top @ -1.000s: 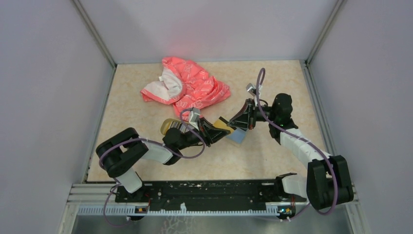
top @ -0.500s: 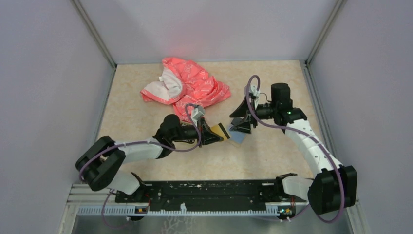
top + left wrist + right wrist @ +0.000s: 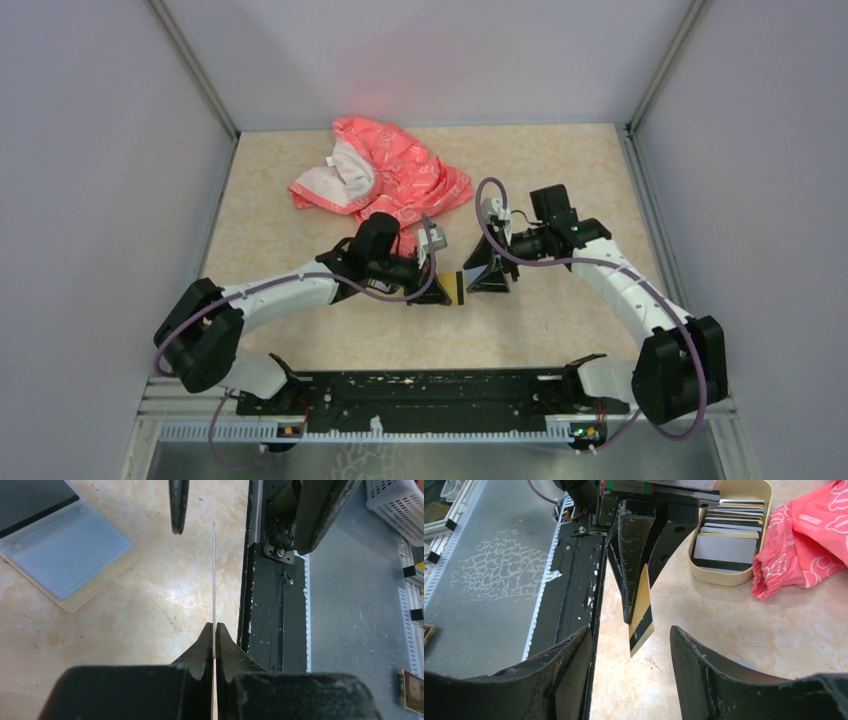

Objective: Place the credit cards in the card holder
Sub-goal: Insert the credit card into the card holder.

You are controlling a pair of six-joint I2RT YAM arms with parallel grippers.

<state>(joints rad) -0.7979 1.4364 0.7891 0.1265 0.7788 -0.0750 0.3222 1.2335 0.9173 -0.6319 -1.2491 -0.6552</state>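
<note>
right wrist: card (image 3: 641,615) ahead, dish (image 3: 726,578) beside pink cloth (image 3: 809,545) behind.

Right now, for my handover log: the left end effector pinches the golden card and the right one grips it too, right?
No: the right wrist view shows the right end effector open, off the golden card; the left end effector does pinch it.

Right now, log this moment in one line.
left tool: shut on card | right tool: open, facing card | holder: lying open

Card (image 3: 214,575) in left gripper (image 3: 214,631), before right gripper (image 3: 630,631).
</note>
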